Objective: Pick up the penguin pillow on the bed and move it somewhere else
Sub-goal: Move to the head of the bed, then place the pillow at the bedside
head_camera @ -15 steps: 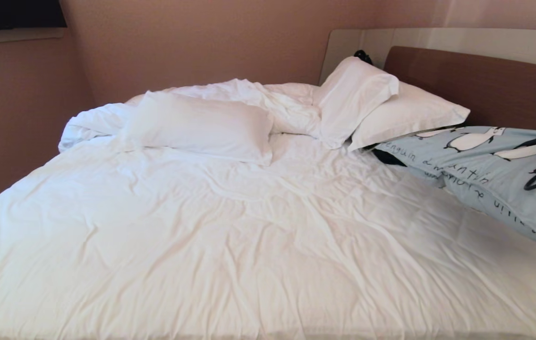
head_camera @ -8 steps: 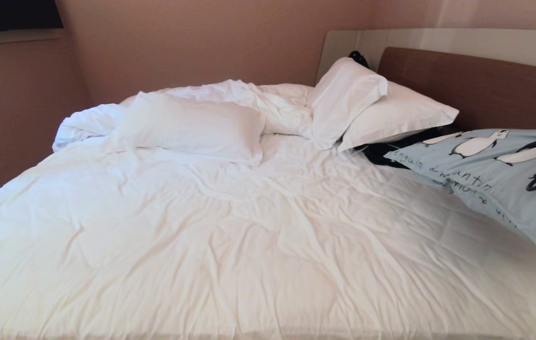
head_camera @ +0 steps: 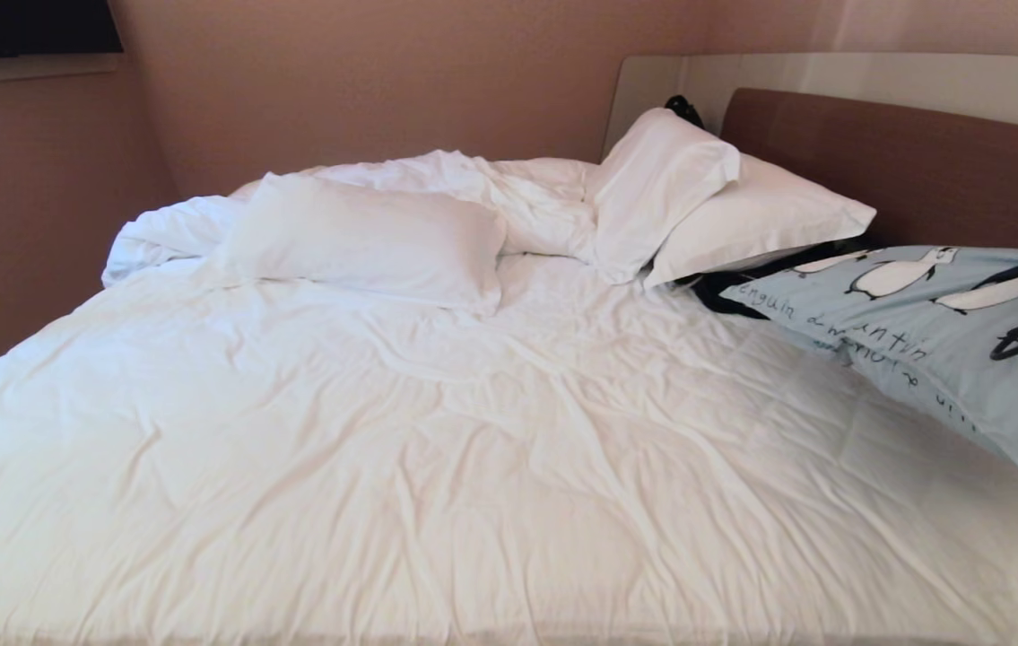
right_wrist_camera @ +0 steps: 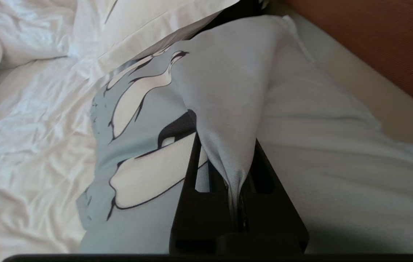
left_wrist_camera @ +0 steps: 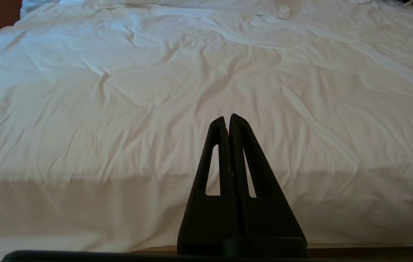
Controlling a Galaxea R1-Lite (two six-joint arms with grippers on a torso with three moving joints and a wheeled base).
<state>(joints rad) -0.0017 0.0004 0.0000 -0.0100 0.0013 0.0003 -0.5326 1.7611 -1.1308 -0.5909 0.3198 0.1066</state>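
The black right gripper (right_wrist_camera: 236, 182) is clamped on a fold of the light blue penguin-printed pillow (head_camera: 939, 332), which hangs lifted over the rumpled white bed (head_camera: 437, 449) near its brown headboard (head_camera: 921, 170). The black left gripper (left_wrist_camera: 227, 122), fingers pressed together, points level across the duvet from the bed's near edge

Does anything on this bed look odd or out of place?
Yes. The penguin pillow hangs tilted at the right side of the bed, its cover pinched into a fold by the right gripper. A white pillow lies crooked mid-bed, and the duvet is bunched up along the bed's far side.
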